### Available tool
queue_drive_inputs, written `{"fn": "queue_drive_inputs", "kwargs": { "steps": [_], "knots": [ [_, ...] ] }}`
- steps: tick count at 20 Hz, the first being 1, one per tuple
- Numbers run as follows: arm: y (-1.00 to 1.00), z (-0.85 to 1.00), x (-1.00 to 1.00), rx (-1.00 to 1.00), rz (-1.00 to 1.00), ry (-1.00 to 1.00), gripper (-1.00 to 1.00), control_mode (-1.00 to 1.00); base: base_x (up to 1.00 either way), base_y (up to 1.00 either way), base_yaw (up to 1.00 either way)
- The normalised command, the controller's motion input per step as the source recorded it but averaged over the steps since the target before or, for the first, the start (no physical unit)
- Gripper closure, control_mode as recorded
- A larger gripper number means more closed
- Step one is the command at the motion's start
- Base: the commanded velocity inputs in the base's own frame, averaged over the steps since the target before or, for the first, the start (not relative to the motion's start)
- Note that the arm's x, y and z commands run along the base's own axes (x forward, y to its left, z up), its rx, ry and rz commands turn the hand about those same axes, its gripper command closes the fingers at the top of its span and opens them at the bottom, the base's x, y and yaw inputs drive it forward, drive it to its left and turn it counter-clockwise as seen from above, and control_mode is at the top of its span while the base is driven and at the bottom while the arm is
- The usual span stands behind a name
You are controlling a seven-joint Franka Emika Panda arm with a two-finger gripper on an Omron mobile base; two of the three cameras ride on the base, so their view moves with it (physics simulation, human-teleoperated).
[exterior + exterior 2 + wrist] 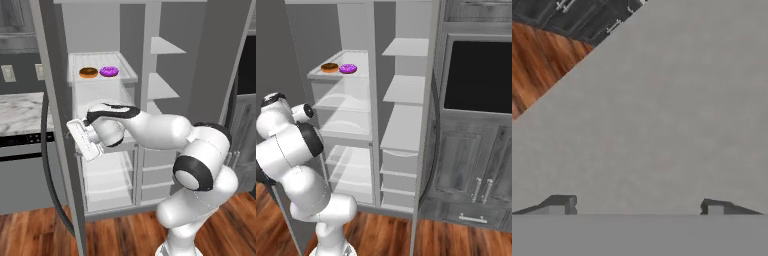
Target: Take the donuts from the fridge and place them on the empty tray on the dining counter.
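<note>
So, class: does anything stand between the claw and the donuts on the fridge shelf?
Nothing visible. The open claw faces the grey door, below the donuts. They lie bare on the upper shelf, its front open.

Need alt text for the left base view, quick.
Open fridge with a chocolate donut and a purple donut side by side on an upper shelf. The white arm reaches left below that shelf, toward the open door.

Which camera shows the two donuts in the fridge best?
The left base view: the chocolate donut and the purple donut sit larger and clearer on the upper shelf. The right base view shows them smaller, farther off. The hand view faces a grey surface.
</note>
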Motion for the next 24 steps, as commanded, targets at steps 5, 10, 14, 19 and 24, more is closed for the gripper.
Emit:
{"fn": "queue_drive_inputs", "kwargs": {
  "steps": [5,10,14,19,24],
  "knots": [
    [-0.28,0.16,-0.79,-0.03,-0.17,-0.24,-1.0,-1.0,0.0,0.0,0.0],
    [-0.64,0.24,-0.45,0.0,-0.24,-0.19,-1.0,-1.0,0.0,0.0,0.0],
    [-0.94,0.55,-0.14,0.06,-0.29,-0.06,-1.0,-1.0,0.0,0.0,0.0],
    [-0.96,0.55,-0.13,0.21,-0.25,0.01,-1.0,-1.0,0.0,0.0,0.0],
    [-0.86,0.15,-0.09,0.32,-0.31,0.03,-1.0,-1.0,0.0,0.0,0.0]
  ]
}}
